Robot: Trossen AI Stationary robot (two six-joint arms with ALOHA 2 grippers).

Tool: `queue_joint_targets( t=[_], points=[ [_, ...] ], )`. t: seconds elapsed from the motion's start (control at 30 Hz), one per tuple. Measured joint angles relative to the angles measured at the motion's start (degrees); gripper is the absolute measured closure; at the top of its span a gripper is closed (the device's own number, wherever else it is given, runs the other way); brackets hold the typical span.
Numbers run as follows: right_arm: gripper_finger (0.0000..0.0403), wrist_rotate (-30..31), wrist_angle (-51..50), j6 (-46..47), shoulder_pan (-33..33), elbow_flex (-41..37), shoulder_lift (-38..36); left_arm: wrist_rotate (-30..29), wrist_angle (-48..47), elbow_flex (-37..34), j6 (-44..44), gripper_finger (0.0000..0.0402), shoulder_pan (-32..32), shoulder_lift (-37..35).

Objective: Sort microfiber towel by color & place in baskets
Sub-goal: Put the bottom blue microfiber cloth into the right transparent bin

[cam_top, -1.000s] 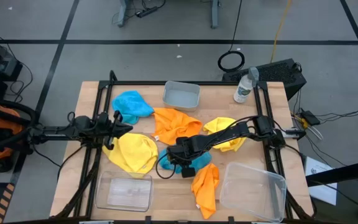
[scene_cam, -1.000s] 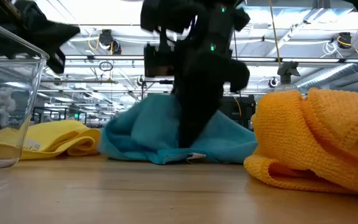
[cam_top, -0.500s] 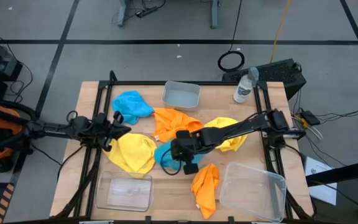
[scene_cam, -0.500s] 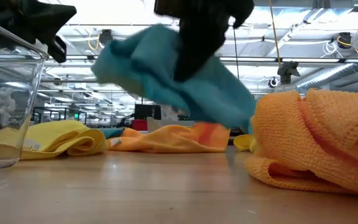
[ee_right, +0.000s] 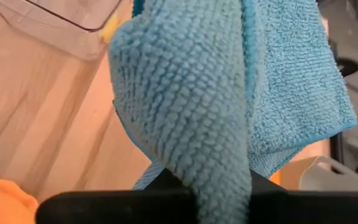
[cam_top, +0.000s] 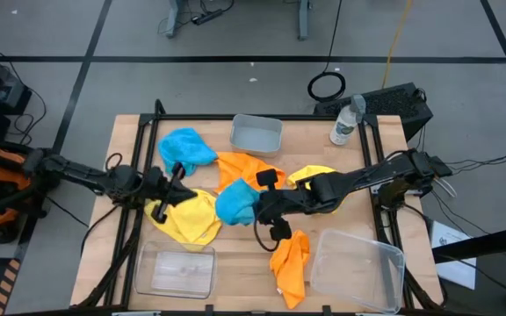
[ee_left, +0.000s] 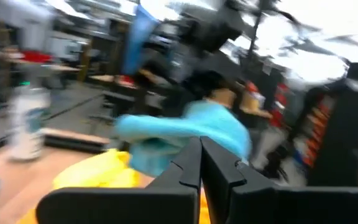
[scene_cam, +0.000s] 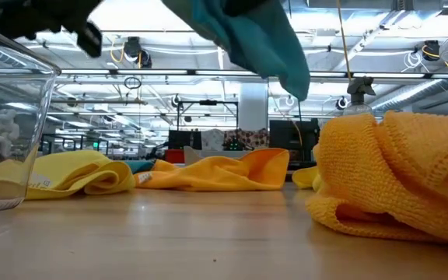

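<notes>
Between the right tool's closed fingers, blue towel, lifted.

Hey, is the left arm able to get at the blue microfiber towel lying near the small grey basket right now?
Probably yes. The left pincer sits shut just beside that blue microfiber towel, with nothing lying on the towel. The right pincer is away mid-table, shut on the other blue towel.

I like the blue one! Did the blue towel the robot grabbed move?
Yes. The blue towel, shut in the right tool, rose off the table.
</notes>
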Motion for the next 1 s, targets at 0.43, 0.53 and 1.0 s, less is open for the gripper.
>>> queue_joint_targets(
  t=[0.43, 0.53, 1.0],
  points=[
    [0.0394, 0.2, -1.0, -1.2, 6.8, 0.0, -0.3, -3.4, 14.2, 18.3, 16.3, 0.0267, -10.3, 34.8],
    [0.0394, 3.0, -3.2, -1.0, 8.3, 0.0, -0.3, -5.4, 13.6, 24.2, 17.6, 0.0217, -10.1, 40.6],
    [0.034, 15.3, -7.1, 10.1, 10.2, 0.0, -0.3, -11.1, 2.3, 39.2, 19.7, 0.0166, -7.7, 56.1]
  ],
)
